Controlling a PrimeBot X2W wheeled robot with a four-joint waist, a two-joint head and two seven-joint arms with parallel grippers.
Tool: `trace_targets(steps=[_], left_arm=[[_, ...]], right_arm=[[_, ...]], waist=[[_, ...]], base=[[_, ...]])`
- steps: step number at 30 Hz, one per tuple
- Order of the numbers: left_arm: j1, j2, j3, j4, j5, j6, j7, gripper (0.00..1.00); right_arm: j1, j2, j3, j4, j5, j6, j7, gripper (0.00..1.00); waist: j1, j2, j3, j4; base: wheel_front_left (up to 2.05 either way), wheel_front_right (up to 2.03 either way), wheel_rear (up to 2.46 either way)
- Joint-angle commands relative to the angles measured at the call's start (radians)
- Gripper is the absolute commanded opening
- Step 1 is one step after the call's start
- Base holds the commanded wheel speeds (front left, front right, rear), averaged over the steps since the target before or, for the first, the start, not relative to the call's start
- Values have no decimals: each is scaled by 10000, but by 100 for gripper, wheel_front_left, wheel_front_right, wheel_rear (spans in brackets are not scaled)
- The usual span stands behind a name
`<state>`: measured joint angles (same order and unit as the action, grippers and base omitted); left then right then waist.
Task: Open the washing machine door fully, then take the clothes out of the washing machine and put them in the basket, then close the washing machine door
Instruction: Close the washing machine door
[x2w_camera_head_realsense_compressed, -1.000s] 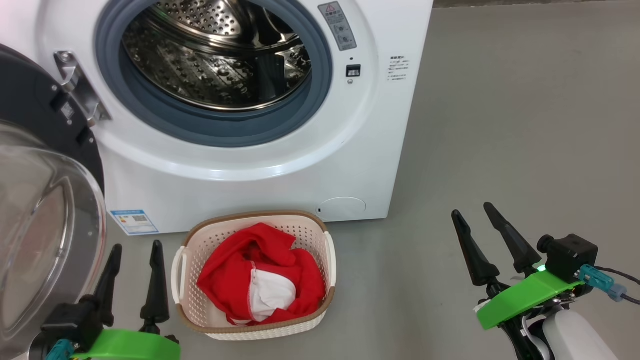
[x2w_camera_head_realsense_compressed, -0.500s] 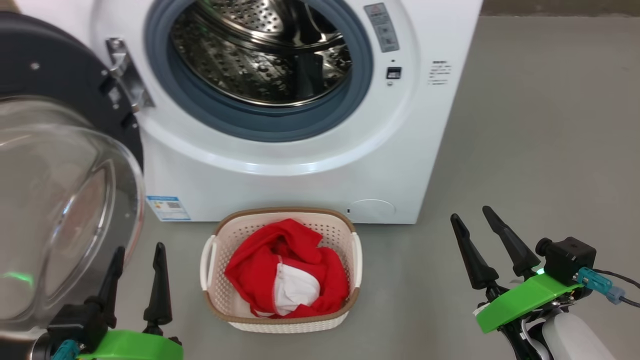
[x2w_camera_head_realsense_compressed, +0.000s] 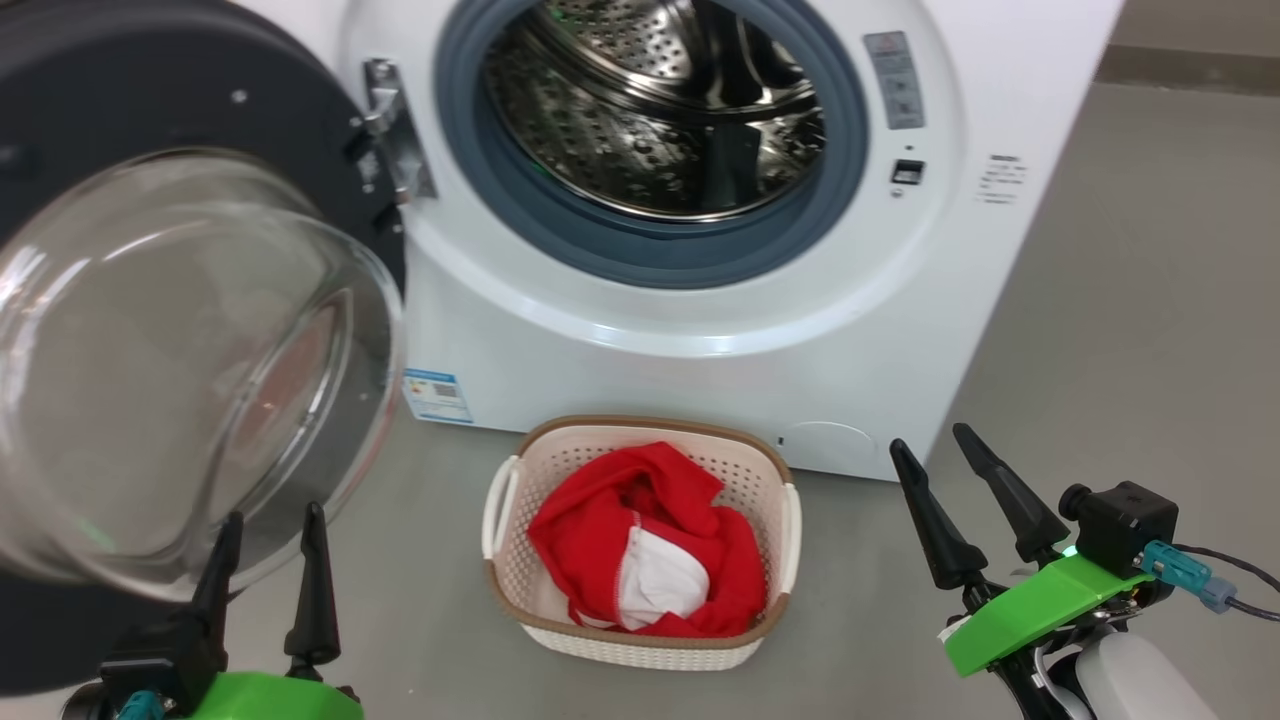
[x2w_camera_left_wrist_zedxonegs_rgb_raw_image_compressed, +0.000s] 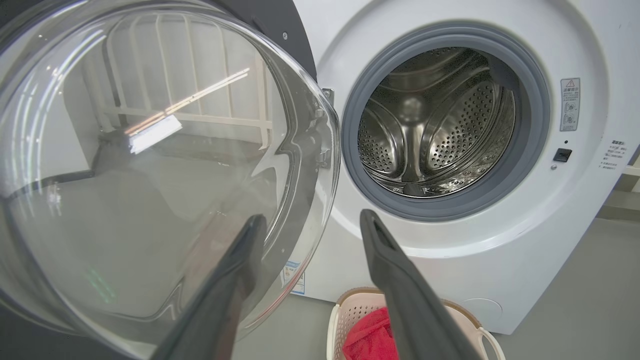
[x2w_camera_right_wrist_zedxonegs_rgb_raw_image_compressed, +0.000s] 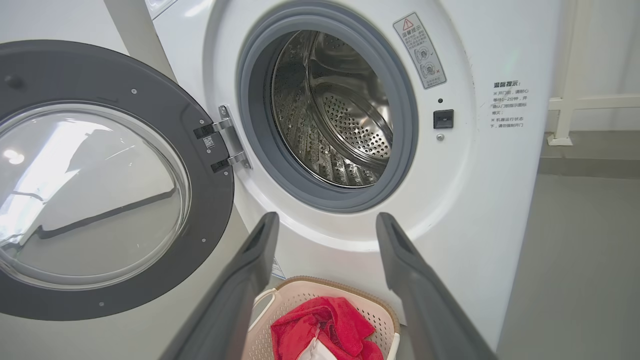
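The washing machine (x2w_camera_head_realsense_compressed: 700, 340) stands white and boxy, and no garment shows in its steel drum (x2w_camera_head_realsense_compressed: 660, 120). Its door (x2w_camera_head_realsense_compressed: 180, 100) hangs open at the left, the clear glass bowl (x2w_camera_head_realsense_compressed: 170, 370) bulging toward me. On the floor in front sits the cream basket (x2w_camera_head_realsense_compressed: 650, 428) with the red clothes (x2w_camera_head_realsense_compressed: 600, 530) heaped inside, white lining showing. My left gripper (x2w_camera_head_realsense_compressed: 275, 515) is open just below the glass bowl, holding nothing. My right gripper (x2w_camera_head_realsense_compressed: 930, 440) is open over bare floor right of the basket. From the wrists, the left gripper (x2w_camera_left_wrist_zedxonegs_rgb_raw_image_compressed: 312, 217) and the right gripper (x2w_camera_right_wrist_zedxonegs_rgb_raw_image_compressed: 327, 217) both face the machine.
Grey floor (x2w_camera_head_realsense_compressed: 1150, 300) stretches to the right of the machine. A blue sticker (x2w_camera_head_realsense_compressed: 437, 396) marks the machine's lower left front. A white railing (x2w_camera_right_wrist_zedxonegs_rgb_raw_image_compressed: 565, 100) stands beyond the machine's right side. The door's hinge (x2w_camera_head_realsense_compressed: 395, 130) sits at the opening's left edge.
The whole head picture has slid to the right, so the camera has turned; more of the open door fills the left. Both grippers stay open and have moved a short way at the same height.
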<state>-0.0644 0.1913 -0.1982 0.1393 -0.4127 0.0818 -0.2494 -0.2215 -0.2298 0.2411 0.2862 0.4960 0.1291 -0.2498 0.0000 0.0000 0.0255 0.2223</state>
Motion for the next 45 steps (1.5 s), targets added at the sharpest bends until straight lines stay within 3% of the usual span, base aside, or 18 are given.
trace_targets(steps=[1,23,45], left_arm=[[-186,241,361,-189,123,103,-112,100],[137,322,406,-389,124,587,-73,100],[146,384,408,-511,56,747,-85,100]], right_arm=[[89,-79,188,-204,83,16,-120,100],[218,12,230,-157,134,16,-120,100],[210,29,221,-181,115,16,-120,100]], waist=[[0,0,-126,360],[0,0,-317,2012],[0,0,-192,2414]], base=[[0,0,0],[0,0,0],[0,0,0]])
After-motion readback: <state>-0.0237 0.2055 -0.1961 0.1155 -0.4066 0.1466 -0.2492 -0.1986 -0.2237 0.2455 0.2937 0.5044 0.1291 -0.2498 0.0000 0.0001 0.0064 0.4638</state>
